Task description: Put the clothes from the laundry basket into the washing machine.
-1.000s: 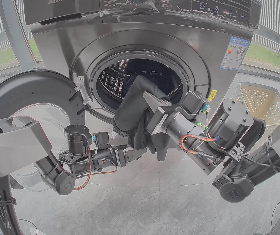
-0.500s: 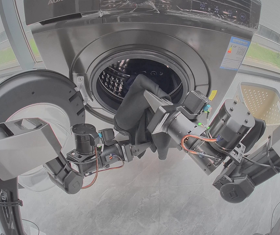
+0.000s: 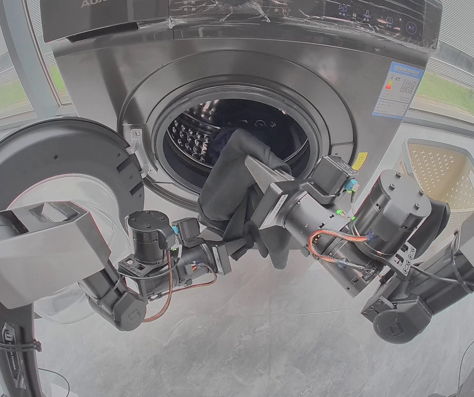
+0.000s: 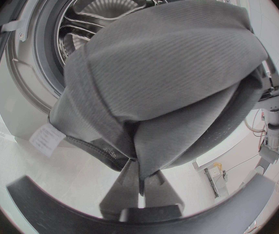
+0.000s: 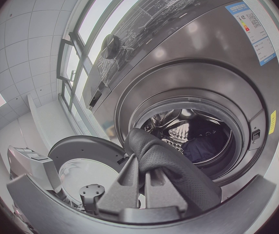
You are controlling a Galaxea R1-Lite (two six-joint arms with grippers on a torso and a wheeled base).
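A dark grey garment [image 3: 226,183] hangs in front of the washing machine's open drum [image 3: 264,125], its top level with the opening. My right gripper [image 3: 251,164] is shut on the garment's upper fold, and the cloth [image 5: 165,160] drapes over its fingers [image 5: 123,186]. My left gripper [image 3: 245,242] sits below, shut on the garment's lower edge [image 4: 165,65], which is pinched between its fingers [image 4: 126,182]. A white care label [image 4: 47,138] dangles from the hem. Another dark cloth [image 5: 201,147] lies inside the drum.
The round machine door [image 3: 55,155] stands swung open on the left, close behind my left arm. A beige laundry basket [image 3: 446,177] stands on the floor at the right, behind my right arm. Grey tiled floor [image 3: 259,332] lies open in front.
My left arm has moved right, bringing its gripper onto the garment's lower edge. The hanging cloth has bunched upward slightly. The right gripper has barely shifted.
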